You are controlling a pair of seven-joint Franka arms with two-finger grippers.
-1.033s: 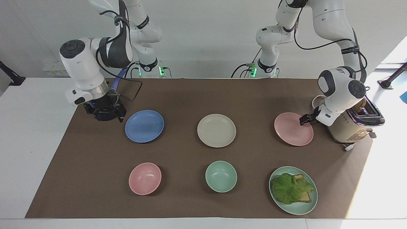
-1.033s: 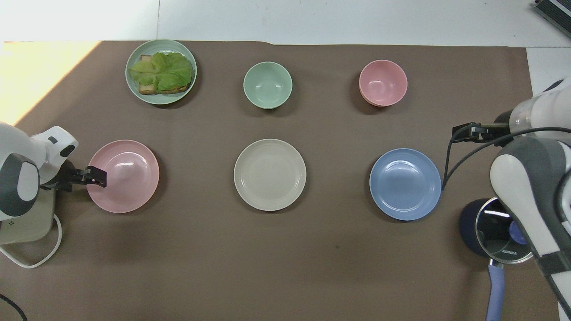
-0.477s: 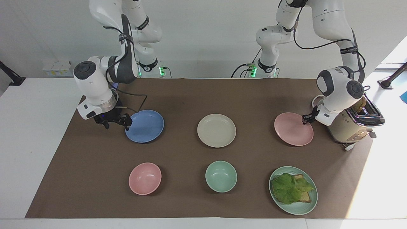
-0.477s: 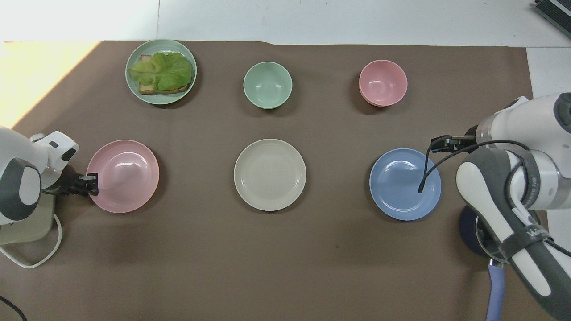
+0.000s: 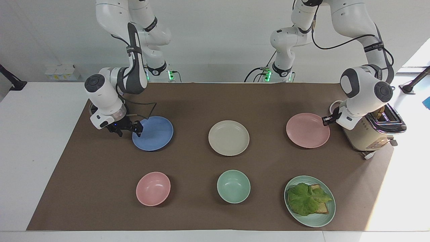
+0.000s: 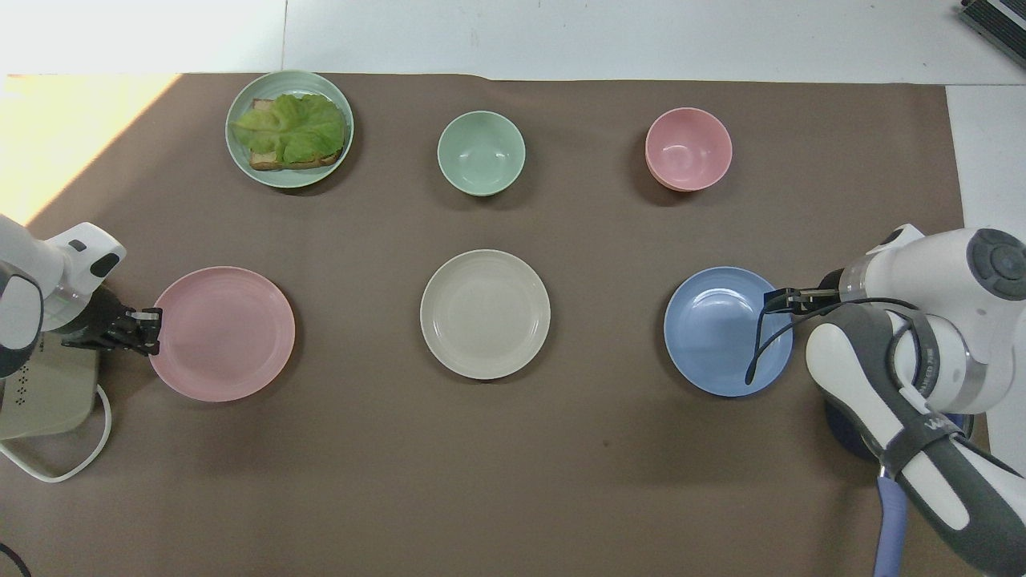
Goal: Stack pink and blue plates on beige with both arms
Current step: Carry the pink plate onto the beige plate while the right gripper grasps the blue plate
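The pink plate hangs a little above the mat at the left arm's end, held level. My left gripper is shut on its rim beside the toaster. The blue plate lies flat on the mat at the right arm's end. My right gripper sits low at the rim of that plate, fingers open around the edge. Between the two plates rests the beige plate, bare, at the middle of the mat.
A cream toaster stands right beside the left gripper. Farther from the robots lie a pink bowl, a green bowl and a green plate with toast and lettuce. A pot with a blue handle sits under the right arm.
My left gripper closed on the pink plate's rim and raised the plate slightly. The right gripper swung down from beside the blue plate onto its rim.
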